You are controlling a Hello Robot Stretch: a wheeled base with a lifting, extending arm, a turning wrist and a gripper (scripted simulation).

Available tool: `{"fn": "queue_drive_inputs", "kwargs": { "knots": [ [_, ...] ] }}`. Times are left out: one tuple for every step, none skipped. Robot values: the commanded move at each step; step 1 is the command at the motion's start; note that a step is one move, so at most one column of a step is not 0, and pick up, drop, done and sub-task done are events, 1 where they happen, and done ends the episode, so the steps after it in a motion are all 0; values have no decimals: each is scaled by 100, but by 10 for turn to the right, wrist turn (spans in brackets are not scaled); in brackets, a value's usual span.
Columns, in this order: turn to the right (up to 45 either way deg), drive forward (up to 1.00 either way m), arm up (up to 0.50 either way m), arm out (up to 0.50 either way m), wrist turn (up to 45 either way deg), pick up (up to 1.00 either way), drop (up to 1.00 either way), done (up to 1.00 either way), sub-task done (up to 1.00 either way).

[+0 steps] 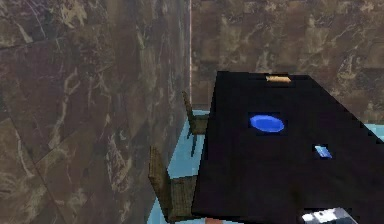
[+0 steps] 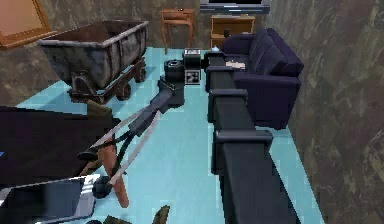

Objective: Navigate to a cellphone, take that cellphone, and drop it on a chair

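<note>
Forward view: a long black table [image 1: 300,180] runs away from the camera beside a dark, marbled wall [image 1: 80,100], over a teal floor [image 1: 185,160]. On the tabletop a blue plate [image 1: 267,123] lies near the middle. Nearer the camera and toward the view's right lies a small, flat, bluish thing, well apart from the plate. A small brown thing [image 1: 279,79] rests at the table's far end, and a grey-and-white thing [image 1: 328,216] that looks like the cellphone sits at the bottom edge. Two wooden chairs stand along the table's left side, a nearer chair [image 1: 163,185] and a farther chair [image 1: 196,118], both drawn close to it. Arm side view: the arm [image 2: 240,140] rises from the bottom edge as a dark, stepped bar, and at its far end is the gripper [image 2: 172,75]. How its fingers stand cannot be told, nor whether it holds anything. Beyond it stands a rusty mine cart [image 2: 95,50], with a dark sofa [image 2: 262,60] on the view's right and a small wooden table [image 2: 180,22] against the far wall. A long thin thing [image 2: 140,130] slants across the teal floor between the arm and the black table's corner at the left.
</note>
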Motion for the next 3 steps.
{"fn": "queue_drive_inputs", "kwargs": {
  "knots": [
    [0, 0, 0, 0, 390, 0, 0, 0, 0],
    [0, 0, -46, 0, 0, 0, 0, 0, 0],
    [0, 0, -32, 0, 0, 0, 0, 0, 0]
  ]
}}
